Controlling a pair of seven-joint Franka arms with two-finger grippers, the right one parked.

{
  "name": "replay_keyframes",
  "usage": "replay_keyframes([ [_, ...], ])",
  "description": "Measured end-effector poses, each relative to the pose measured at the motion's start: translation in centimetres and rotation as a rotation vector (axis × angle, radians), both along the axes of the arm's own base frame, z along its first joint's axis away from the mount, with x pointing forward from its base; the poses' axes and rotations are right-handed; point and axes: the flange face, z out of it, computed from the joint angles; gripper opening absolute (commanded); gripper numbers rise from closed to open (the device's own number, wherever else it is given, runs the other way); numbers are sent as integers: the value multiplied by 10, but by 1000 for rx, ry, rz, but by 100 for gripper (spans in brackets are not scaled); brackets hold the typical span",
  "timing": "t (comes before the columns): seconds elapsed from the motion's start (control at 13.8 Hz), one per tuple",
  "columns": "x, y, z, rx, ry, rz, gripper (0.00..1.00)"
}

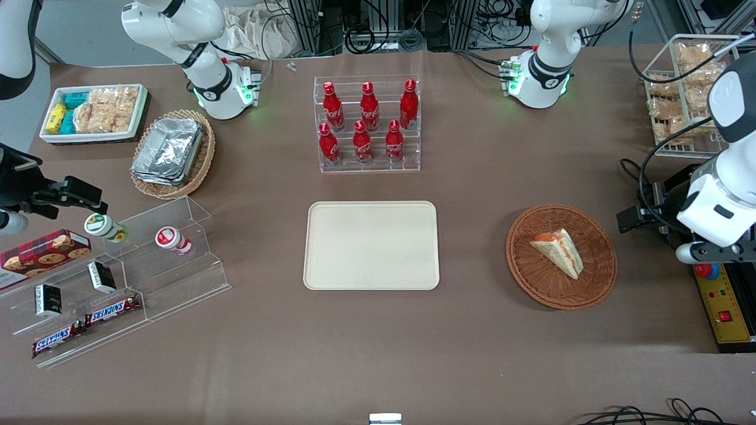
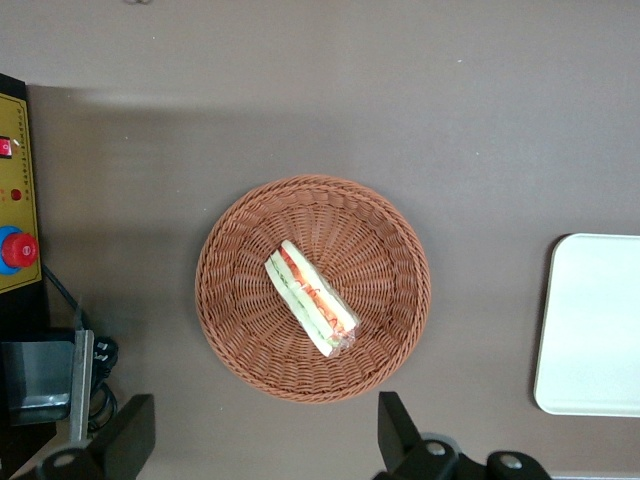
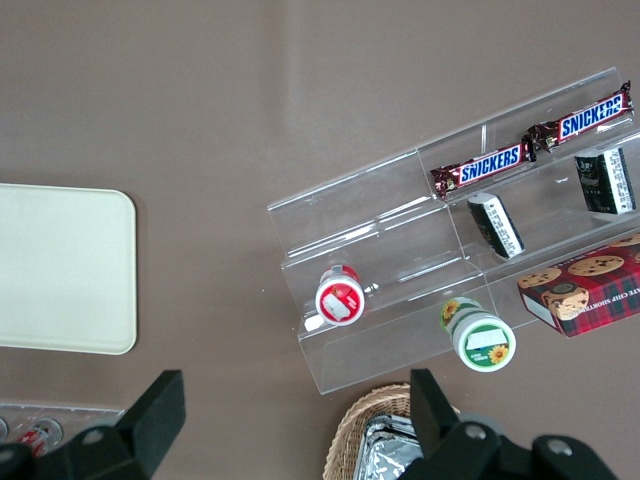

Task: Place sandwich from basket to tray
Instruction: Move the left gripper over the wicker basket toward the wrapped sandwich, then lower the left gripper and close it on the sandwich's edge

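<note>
The small wrapped triangular sandwich (image 1: 559, 251) lay on its side in the round reddish-brown wicker basket (image 1: 534, 282), right of centre in the front view, clear for a top-down grab. The flat cream plastic tray (image 1: 371, 277) waited mid-frame. The left arm's gripper (image 2: 265, 440) hung high above the basket, jaws spread wide and empty.

— What do your cameras give you?
— The front view looks steeply down over your whole brown table (image 1: 472, 330).
— And the wrists?
— Your left wrist looks straight down, closer, sharing the reddish-brown woven wicker basket (image 2: 313, 288) — and the left arm's gripper (image 2: 265, 440) frames it.
</note>
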Motion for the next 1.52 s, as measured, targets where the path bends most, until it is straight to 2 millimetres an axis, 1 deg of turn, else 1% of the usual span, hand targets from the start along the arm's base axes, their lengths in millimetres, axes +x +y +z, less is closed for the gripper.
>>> replay_keyframes([
  [0.22,2,-3,-4,-4,7,56,100],
  [0.36,3,-8,-10,-5,19,136,100],
  [0.58,4,-18,-31,-1,52,315,100],
  [0.65,4,-20,-42,-1,58,359,100],
  [0.73,4,-21,-58,-1,61,398,100],
  [0.87,1,-24,-99,-3,63,492,100],
  [1.02,-5,-28,-142,-7,64,602,100],
  [1.16,-15,-30,-175,-4,73,651,100],
  [1.31,-21,-30,-198,8,89,654,100],
  [1.52,-24,-28,-224,46,104,634,100],
])
